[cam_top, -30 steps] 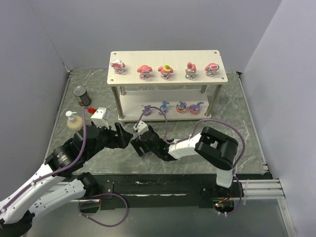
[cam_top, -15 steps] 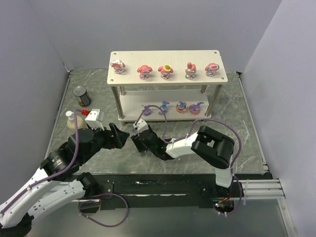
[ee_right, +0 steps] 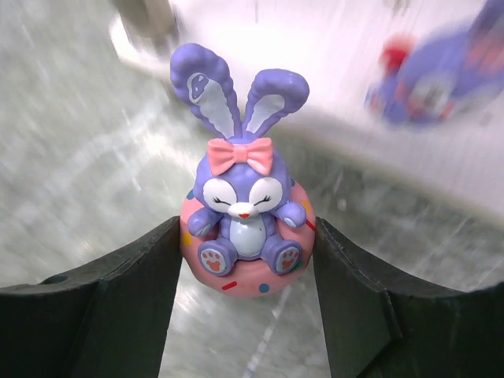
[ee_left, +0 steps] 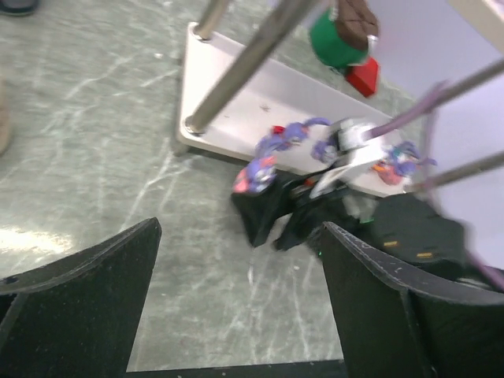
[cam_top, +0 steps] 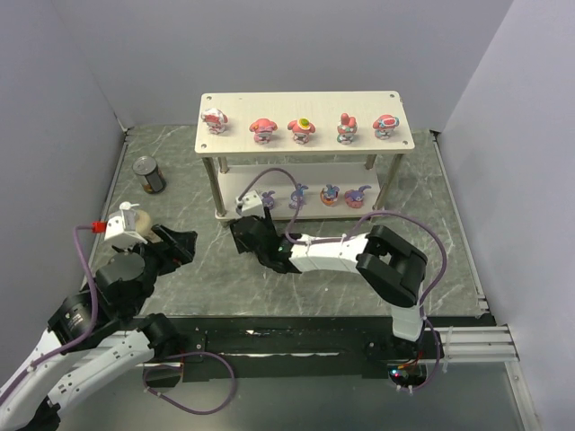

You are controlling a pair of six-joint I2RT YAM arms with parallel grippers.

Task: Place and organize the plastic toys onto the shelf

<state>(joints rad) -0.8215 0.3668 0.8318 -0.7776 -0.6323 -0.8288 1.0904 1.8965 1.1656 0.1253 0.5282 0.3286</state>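
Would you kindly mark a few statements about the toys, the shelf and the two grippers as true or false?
1. The right gripper holds a purple rabbit toy. True.
2. The left gripper is shut on a toy. False: its jaws stand open with nothing between them.
3. Five pink toys stand on the shelf's top board. True.
4. The can stands on the top board. False: it stands on the table, left of the shelf.
5. The held rabbit toy wears a green bow. False: its bow is pink.
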